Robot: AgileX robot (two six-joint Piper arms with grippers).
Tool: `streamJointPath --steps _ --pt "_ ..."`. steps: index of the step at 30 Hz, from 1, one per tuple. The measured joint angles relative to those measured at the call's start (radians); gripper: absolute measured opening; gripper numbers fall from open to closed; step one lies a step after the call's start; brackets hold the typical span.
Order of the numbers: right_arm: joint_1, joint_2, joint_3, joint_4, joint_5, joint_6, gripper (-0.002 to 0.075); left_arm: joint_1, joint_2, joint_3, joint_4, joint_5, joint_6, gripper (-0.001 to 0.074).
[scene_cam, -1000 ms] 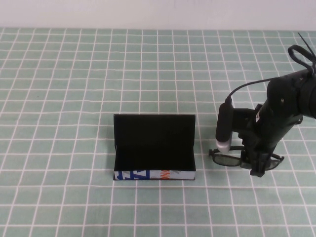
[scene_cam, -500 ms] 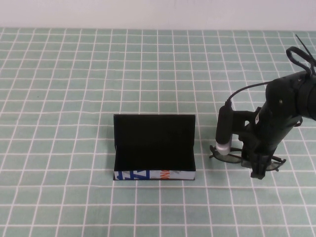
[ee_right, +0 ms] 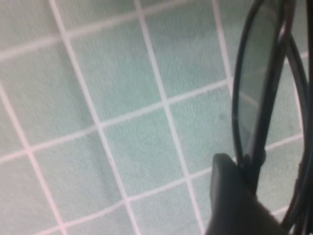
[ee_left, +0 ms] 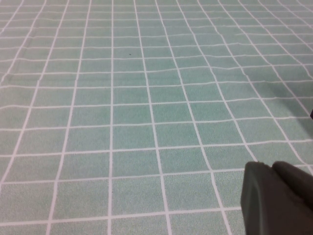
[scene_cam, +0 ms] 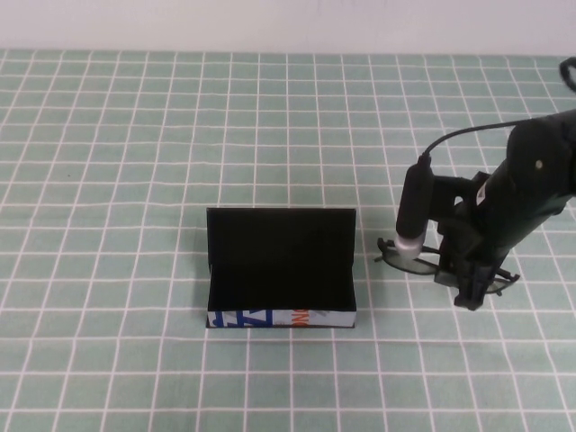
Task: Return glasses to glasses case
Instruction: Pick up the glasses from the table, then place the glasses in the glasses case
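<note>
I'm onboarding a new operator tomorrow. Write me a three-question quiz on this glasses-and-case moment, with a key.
1. True or false: the black rectangular glasses case stands with its lid closed.
2. Which tool grips the dark thin-framed glasses: A) left tool, B) right tool?
3. Fill in: the glasses are on the robot's ____ of the case.

Key:
1. False; the lid stands open.
2. B; the right tool is shut on them beside the case, and the left tool is parked over bare green checked cloth.
3. Right.
</note>
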Motion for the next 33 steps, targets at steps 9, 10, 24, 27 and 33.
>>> streamJointPath --steps 9,10,24,27,33 --pt "0.059 -0.063 -0.080 0.053 0.092 0.039 0.0253 0.000 0.000 0.000 0.000 0.000 0.000 -0.0002" --pt "0.075 -0.065 -0.107 0.058 0.104 0.066 0.0253 0.000 0.000 0.000 0.000 0.000 0.000 -0.0002" --pt "0.322 0.053 -0.364 0.047 0.181 0.180 0.0253 0.000 0.000 0.000 0.000 0.000 0.000 -0.0002" --pt "0.356 0.123 -0.399 0.007 0.192 0.180 0.0253 0.000 0.000 0.000 0.000 0.000 0.000 -0.0002" --pt "0.385 0.215 -0.451 -0.021 0.189 0.180 0.0253 0.000 0.000 0.000 0.000 0.000 0.000 -0.0002"
